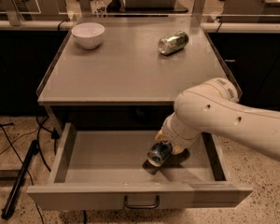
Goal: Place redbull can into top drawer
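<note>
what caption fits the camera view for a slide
Robot hand inside the open top drawer with the redbull can at its tip; a bowl and second can on the table.

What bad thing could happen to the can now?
The claw holds the can tilted, low inside the open drawer, right of the middle.
1. If the claw lets go like this, the can would likely land on its side and might roll around.
2. The arm hangs close over the drawer's right wall, so it might bump it when it pulls out.
</note>
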Available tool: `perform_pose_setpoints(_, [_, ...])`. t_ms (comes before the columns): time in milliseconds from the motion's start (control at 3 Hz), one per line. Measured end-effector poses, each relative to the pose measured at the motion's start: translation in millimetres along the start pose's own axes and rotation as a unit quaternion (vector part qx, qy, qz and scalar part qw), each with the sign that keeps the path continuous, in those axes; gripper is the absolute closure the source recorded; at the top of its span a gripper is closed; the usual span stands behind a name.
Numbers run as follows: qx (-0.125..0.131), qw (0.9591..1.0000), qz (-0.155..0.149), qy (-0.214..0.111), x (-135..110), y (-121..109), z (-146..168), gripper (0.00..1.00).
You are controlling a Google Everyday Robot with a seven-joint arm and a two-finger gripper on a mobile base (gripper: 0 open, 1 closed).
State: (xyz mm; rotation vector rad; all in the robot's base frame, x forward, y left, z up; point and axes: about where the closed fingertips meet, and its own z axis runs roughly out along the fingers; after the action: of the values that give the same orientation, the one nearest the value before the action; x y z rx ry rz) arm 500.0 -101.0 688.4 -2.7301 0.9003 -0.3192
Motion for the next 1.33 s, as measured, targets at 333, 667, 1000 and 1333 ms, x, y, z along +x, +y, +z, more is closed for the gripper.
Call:
perform_pose_setpoints(333, [0.039,0.9990,-0.011,-0.015,-2,-2,15,1.00])
perform_pose_setpoints(667, [0.075,0.9964,-0.022,-0.031,-3,-7,24,1.00])
perform_pose_setpoints(1000, [0.107,0.9923,-0.034,-0.052,-10,-15,32,1.00])
perform_pose_setpoints(1333, [0.143,0.9860,-0.057,-0.065,-23,-25,46,1.00])
